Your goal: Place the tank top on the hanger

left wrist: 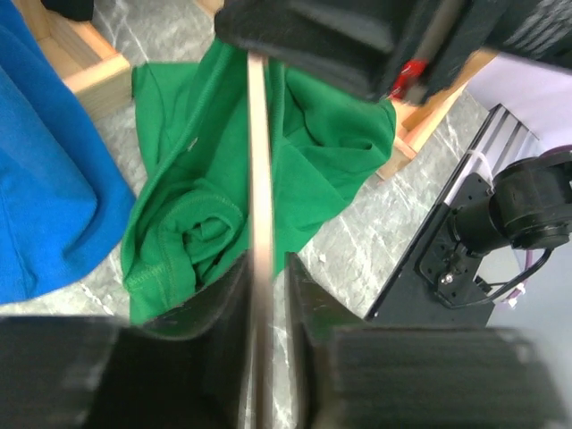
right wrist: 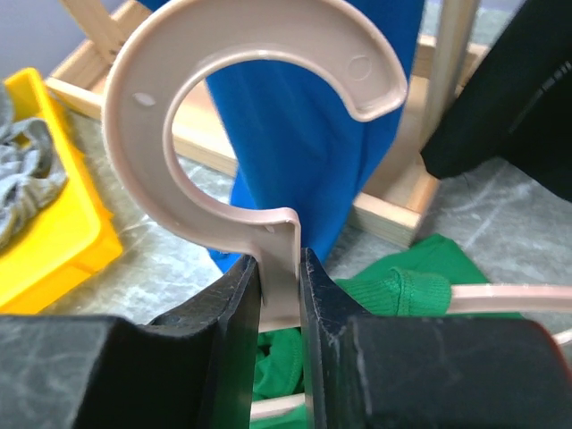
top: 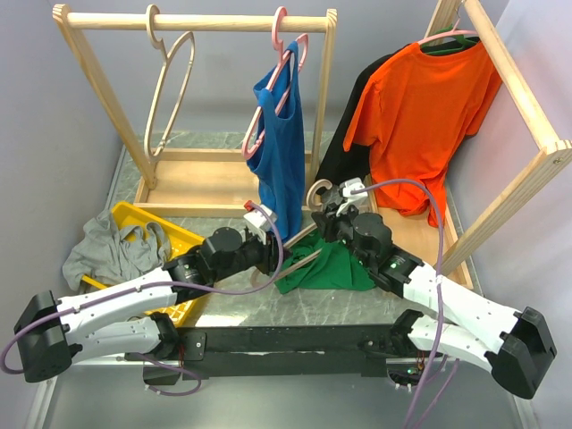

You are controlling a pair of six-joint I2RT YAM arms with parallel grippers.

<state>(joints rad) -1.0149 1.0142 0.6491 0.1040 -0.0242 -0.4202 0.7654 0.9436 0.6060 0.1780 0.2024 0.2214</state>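
Observation:
The green tank top (top: 326, 268) hangs by one strap from the beige hanger between the arms. The beige hanger (top: 319, 190) is held by my right gripper. My right gripper (top: 332, 219) is shut on the hanger's neck just below the hook, seen up close in the right wrist view (right wrist: 280, 259), with the hook (right wrist: 143, 116) upright above the fingers. My left gripper (top: 268, 253) is opening around one thin arm of the hanger (left wrist: 257, 179), which runs between its fingers (left wrist: 266, 268). The tank top (left wrist: 214, 179) hangs under that arm and also shows in the right wrist view (right wrist: 402, 290).
A blue tank top (top: 281, 152) hangs on a pink hanger from the wooden rack (top: 197, 22), close behind the grippers. A second beige hanger (top: 170, 89) hangs there bare. A yellow bin (top: 179, 234) with a grey garment (top: 112, 250) sits left. An orange shirt (top: 420, 116) hangs right.

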